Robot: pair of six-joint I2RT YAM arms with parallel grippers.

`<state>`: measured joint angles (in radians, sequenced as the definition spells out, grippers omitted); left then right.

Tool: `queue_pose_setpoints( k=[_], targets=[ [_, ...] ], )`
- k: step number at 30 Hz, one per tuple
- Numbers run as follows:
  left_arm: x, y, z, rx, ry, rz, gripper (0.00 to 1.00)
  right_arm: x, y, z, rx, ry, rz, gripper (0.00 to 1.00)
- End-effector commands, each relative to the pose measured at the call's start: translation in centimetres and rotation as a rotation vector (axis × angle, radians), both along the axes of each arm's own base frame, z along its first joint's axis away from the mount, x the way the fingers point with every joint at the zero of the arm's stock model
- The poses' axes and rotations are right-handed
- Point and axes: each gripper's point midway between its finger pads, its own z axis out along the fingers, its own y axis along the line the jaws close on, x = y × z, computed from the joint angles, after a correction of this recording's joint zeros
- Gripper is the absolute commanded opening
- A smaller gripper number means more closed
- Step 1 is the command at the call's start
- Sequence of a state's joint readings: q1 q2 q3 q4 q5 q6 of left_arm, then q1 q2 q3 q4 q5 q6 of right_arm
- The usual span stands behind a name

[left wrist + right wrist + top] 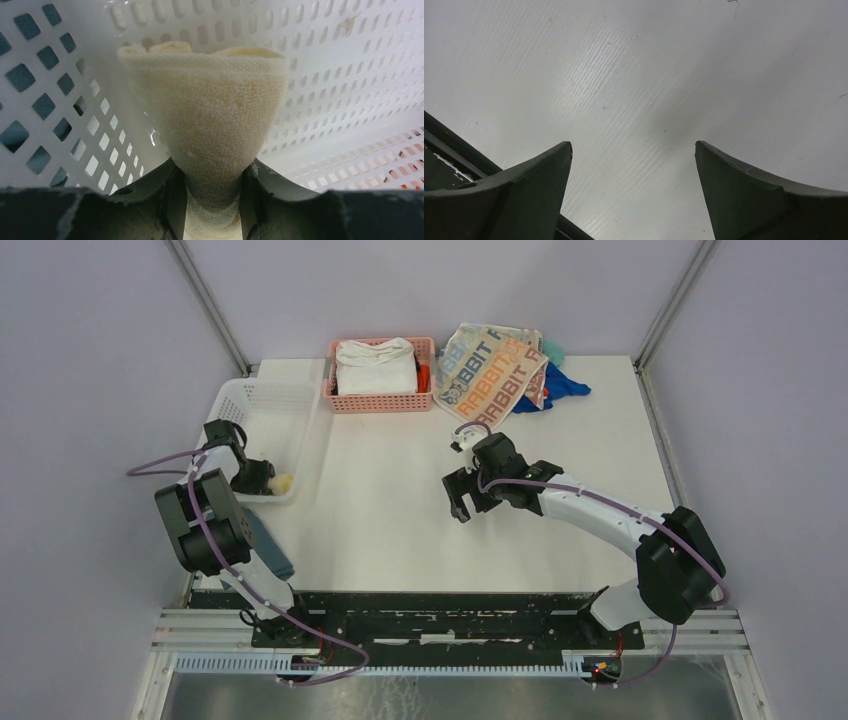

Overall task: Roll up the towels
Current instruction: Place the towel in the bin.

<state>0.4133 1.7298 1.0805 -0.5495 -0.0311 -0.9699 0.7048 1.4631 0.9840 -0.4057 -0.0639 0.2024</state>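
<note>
1 yellow towel roll (212,125), axis along L fingers (145,212)

The yellow towel (210,125) is a plain, pale creamy yellow with a fine nubbly weave. The white basket (350,75) is patterned with a grid of slots. The pink basket (380,402) has the same latticed sides, and the folded cloth (375,365) is plain white. The RABBIT towel (490,370) is beige with orange and blue lettering. The blue cloth (568,388) is deep blue, with a sliver behind it that may be green. The worktop (400,510) is white. The left end effector (212,170) and the right end effector (634,150) are dark grey.
</note>
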Motion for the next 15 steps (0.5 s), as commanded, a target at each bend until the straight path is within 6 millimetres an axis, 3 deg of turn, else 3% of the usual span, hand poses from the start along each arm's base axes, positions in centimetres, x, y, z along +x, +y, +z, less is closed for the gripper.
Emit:
queue_pose_setpoints(
  k=[1, 15],
  targets=[
    [-0.7, -0.6, -1.6, -0.031, 0.048, -0.042, 0.45, 0.7, 0.0, 1.5, 0.016, -0.06, -0.004, 1.0],
    [0.6, 0.0, 2.0, -0.002, -0.025, -0.04, 0.56, 0.8, -0.3, 1.8, 0.013, -0.075, -0.01, 1.0]
  ],
)
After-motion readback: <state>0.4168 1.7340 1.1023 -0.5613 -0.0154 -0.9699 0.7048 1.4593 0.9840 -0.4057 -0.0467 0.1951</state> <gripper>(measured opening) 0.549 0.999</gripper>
